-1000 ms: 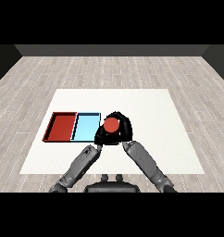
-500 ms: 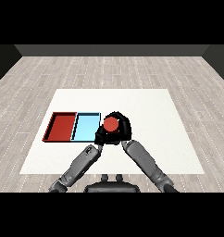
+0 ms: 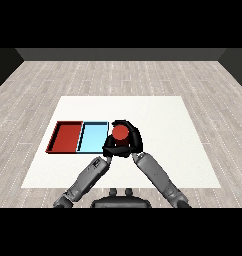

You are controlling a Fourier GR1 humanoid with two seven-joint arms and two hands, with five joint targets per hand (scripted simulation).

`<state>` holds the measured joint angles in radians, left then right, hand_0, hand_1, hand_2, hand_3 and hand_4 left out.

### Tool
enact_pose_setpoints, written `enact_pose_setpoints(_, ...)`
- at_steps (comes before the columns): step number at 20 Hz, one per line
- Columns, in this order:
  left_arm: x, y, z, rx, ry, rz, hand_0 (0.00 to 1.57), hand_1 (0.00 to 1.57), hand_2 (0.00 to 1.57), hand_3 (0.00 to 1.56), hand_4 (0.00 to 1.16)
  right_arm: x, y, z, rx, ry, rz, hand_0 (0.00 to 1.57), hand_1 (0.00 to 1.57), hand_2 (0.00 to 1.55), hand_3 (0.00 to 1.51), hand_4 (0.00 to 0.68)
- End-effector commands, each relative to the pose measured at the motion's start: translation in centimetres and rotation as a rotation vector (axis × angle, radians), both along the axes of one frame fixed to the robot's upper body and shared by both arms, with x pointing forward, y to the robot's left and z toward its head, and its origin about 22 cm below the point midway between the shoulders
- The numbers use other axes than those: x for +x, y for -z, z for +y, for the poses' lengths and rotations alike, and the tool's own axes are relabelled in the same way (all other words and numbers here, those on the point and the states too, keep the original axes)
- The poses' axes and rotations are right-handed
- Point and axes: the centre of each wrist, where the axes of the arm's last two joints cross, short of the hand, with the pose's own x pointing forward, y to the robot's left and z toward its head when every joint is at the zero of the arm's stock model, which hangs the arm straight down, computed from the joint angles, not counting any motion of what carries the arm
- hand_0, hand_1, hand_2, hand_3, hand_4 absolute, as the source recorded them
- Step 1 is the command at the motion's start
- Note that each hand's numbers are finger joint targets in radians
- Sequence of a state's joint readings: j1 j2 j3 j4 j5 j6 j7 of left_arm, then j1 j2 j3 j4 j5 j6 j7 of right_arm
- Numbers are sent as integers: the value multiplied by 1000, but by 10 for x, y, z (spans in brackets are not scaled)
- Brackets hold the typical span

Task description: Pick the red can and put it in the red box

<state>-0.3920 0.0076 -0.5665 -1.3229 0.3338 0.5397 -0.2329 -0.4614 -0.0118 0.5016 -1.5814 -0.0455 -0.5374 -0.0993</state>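
Observation:
The red can shows its round top just right of the light blue tray. My right hand is curled round the can from the right and behind. My left hand sits low at the can's left side, close to the light blue tray's near right corner; its fingers are hidden. The red tray lies at the far left, touching the blue one, with nothing in it.
Both trays lie side by side on the white table, left of centre. My two grey forearms come in from below and converge under the can.
The can has been raised slightly. The left hand has barely moved.

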Motion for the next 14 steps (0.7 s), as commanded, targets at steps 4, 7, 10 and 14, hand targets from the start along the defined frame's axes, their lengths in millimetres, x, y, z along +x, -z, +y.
enact_pose_setpoints(4, 23, -14, -3, -1, -1, -19, 1571, 1571, 1571, 1499, 1127, -8, -4, -6, -64, -12, 6, 0, 0, 0, 0, 0)
enact_pose_setpoints(7, -6, -9, 2, 17, -13, -25, 1571, 1571, 1571, 1500, 1130, 1, 4, 11, -42, 43, 11, 0, 0, 0, 0, 0)
enact_pose_setpoints(10, -6, -4, -9, 16, 3, -10, 1571, 1571, 1571, 1502, 1133, -3, 17, -2, -15, 71, 4, 0, 0, 0, 0, 0)
enact_pose_setpoints(14, 4, -4, -1, 14, 2, -36, 1571, 1571, 1571, 1497, 1139, -8, -5, -14, -33, 72, 5, 0, 0, 0, 0, 0)
